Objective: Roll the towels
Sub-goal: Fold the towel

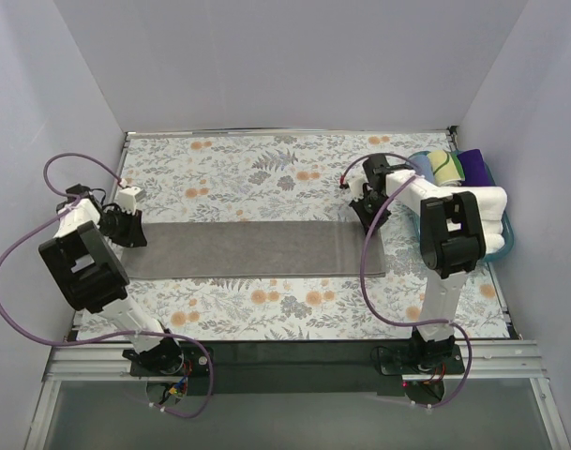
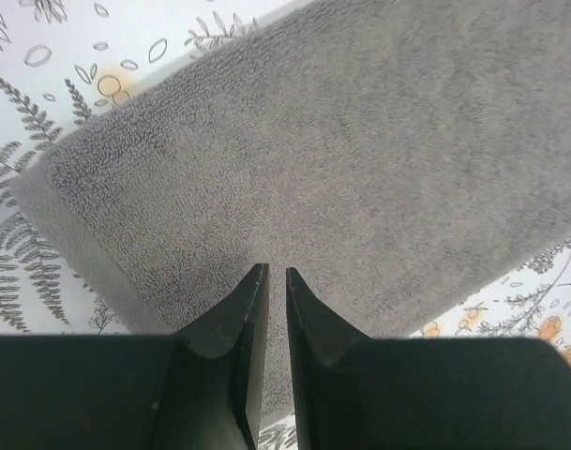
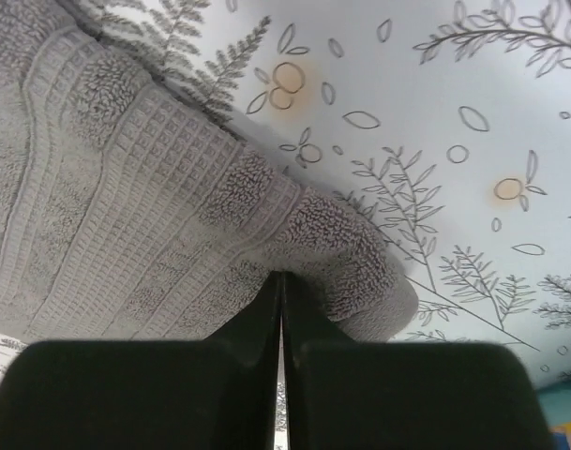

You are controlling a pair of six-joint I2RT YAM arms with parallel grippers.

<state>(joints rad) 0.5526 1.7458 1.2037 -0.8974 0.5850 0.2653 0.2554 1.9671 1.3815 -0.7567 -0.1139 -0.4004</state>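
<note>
A long grey-brown towel [image 1: 257, 248] lies flat as a strip across the floral table cover. My left gripper [image 1: 135, 232] is over its left end. In the left wrist view the gripper [image 2: 277, 272] is empty, its jaws drawn together to a thin slit just above the towel [image 2: 341, 141]. My right gripper [image 1: 369, 223] is at the towel's right end. In the right wrist view the gripper [image 3: 282, 274] is shut on the towel's ribbed border [image 3: 126, 206], which is lifted and curled over at the corner.
A teal basket [image 1: 506, 242] at the right edge holds rolled towels: a white one [image 1: 487, 202], a striped one [image 1: 444, 164] and a purple one [image 1: 473, 161]. White walls close in the left, back and right sides.
</note>
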